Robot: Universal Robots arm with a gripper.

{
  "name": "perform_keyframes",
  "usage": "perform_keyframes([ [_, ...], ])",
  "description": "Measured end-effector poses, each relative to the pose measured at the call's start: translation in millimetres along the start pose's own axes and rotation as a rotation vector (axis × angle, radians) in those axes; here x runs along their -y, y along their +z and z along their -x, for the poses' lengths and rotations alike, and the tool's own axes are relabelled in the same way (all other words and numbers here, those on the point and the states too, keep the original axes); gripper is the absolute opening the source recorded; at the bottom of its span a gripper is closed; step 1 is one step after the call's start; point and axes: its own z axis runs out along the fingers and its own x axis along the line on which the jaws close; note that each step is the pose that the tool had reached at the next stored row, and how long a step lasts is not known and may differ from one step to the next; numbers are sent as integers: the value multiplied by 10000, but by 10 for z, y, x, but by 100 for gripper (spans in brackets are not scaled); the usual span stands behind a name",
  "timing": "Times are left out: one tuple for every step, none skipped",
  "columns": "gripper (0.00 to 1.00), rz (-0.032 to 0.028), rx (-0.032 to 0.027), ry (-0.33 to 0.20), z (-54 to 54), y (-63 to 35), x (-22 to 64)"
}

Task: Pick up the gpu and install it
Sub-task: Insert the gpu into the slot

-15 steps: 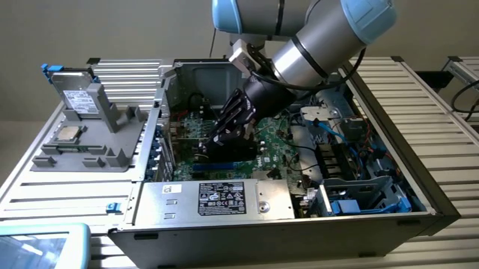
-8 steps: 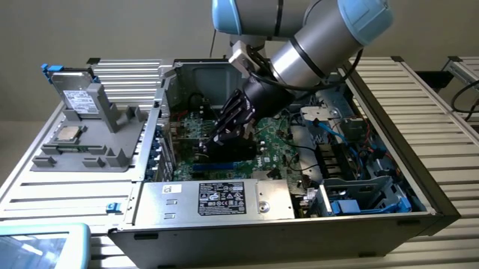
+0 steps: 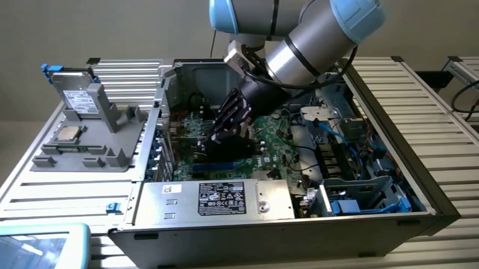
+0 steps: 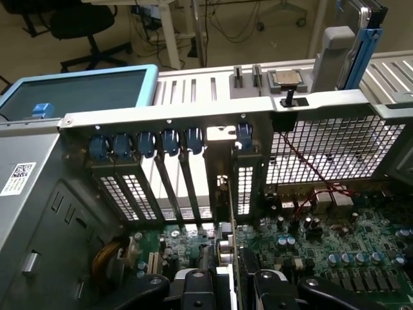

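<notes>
The arm's fingers (image 3: 224, 120) were clenched on the gpu (image 3: 230, 149), holding it on edge deep inside the open computer case (image 3: 389, 185), just over the green motherboard (image 3: 279, 140). Through the wrist view the card's thin edge ran toward the rear slot covers with their blue clips (image 4: 145, 143). A silver drive (image 3: 78, 101) stood well apart on the table (image 3: 60, 190).

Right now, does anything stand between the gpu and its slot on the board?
Nothing visible does. The hand holds the gpu edge-down at the board, its bracket end by the rear panel; the slot covers stand beside it, not under it.
</notes>
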Motion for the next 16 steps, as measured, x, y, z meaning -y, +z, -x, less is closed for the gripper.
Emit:
perform_keyframes([
  [28, -2, -1, 1, 1, 9, -9],
  [28, -4, -1, 2, 2, 19, -18],
  [28, -4, -1, 3, 2, 26, -24],
  [28, -5, 0, 2, 1, 32, -29],
  [28, -5, -1, 2, 1, 38, -33],
  [28, -5, -1, 3, 1, 41, -36],
  [28, -5, -2, 2, 1, 41, -36],
  [28, -5, -2, 0, 1, 41, -36],
  [28, -5, -2, 0, 1, 42, -36],
  [28, -5, 1, 0, 1, 45, -36],
  [28, -6, 6, -1, 3, 54, -34],
  [28, -5, 4, -1, 3, 61, -34],
  [28, -5, -1, 2, 2, 63, -36],
  [28, -5, -2, 1, 2, 63, -36],
  [28, -4, -3, 2, 1, 65, -38],
  [28, -5, 1, 1, 2, 71, -40],
])
